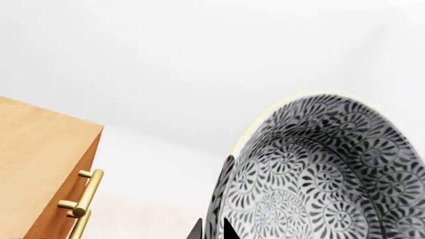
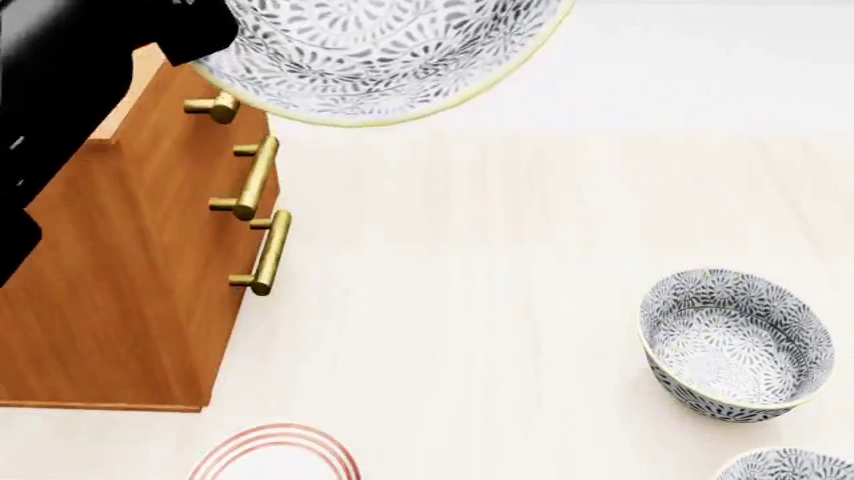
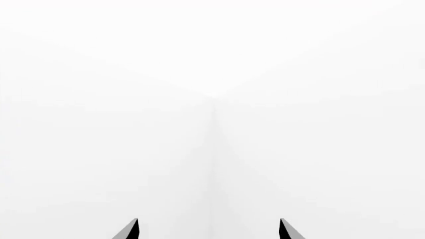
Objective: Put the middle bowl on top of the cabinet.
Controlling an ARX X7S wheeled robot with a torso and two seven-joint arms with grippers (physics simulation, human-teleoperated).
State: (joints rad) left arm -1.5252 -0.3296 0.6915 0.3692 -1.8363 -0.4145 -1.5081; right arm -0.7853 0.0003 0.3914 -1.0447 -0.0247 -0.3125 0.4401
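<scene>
Pale wooden table [image 2: 534,300] lies far below the middle bowl [image 2: 380,55], which the left gripper [image 1: 212,230] holds clamped by its rim in closed jaws, just right of the cabinet [image 2: 120,290], while the right gripper [image 3: 209,229] hangs with jaws apart.

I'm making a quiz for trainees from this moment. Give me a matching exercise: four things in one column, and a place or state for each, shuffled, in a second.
Things:
1. middle bowl
2. cabinet
3. red-ringed plate
4. right gripper

Places or states:
A. open, holding nothing
B. at the near edge of the head view, partly cut off
C. lifted in the air, held at its rim by the left gripper
D. standing on the table, brass handles facing right

Pairs: 1-C, 2-D, 3-B, 4-A
</scene>
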